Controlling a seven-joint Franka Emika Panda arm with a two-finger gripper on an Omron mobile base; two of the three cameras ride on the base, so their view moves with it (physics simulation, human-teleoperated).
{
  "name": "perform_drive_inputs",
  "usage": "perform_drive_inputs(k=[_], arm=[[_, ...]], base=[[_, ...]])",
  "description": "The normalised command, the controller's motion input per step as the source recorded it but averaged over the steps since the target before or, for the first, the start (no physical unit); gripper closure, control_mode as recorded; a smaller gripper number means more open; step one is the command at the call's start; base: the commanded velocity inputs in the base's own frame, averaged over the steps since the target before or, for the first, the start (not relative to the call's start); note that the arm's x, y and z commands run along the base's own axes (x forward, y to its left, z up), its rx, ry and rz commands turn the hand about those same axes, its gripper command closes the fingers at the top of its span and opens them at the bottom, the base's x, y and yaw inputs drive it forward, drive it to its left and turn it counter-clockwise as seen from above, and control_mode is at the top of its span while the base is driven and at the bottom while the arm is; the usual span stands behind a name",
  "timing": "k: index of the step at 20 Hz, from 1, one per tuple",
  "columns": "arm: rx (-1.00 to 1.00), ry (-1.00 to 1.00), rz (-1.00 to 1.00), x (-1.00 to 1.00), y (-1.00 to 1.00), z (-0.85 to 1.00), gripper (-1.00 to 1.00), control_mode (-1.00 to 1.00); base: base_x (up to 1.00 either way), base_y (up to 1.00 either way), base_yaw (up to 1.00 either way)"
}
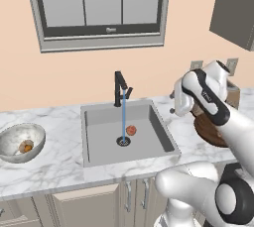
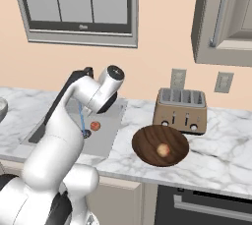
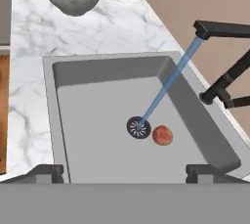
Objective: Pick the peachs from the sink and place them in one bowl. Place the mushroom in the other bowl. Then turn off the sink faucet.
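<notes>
One round red-orange peach (image 3: 162, 135) lies beside the sink (image 3: 97, 71) drain; the gripper (image 3: 124, 173) gapes wide, empty.

We saw a peach (image 2: 163, 150) resting in the dark wooden bowl (image 2: 147, 140) on the marble counter (image 2: 221, 160) near the toaster (image 2: 181, 111), while to the left a second peach (image 2: 95, 126) lay in the sink (image 2: 106, 133) beside the thin blue water stream (image 2: 81, 119).
</notes>
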Motion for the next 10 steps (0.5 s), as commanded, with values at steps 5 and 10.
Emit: perform_drive_inputs(k=[5, 10], arm=[[-0.03, 0.00, 0.25, 0.31, 0.60, -0.29, -1.00, -1.00], [-0.09, 0.03, 0.21, 0.29, 0.48, -0.59, -1.00, -1.00]], base=[[0.00, 0.00, 0.00], [0.00, 0.00, 0.00]])
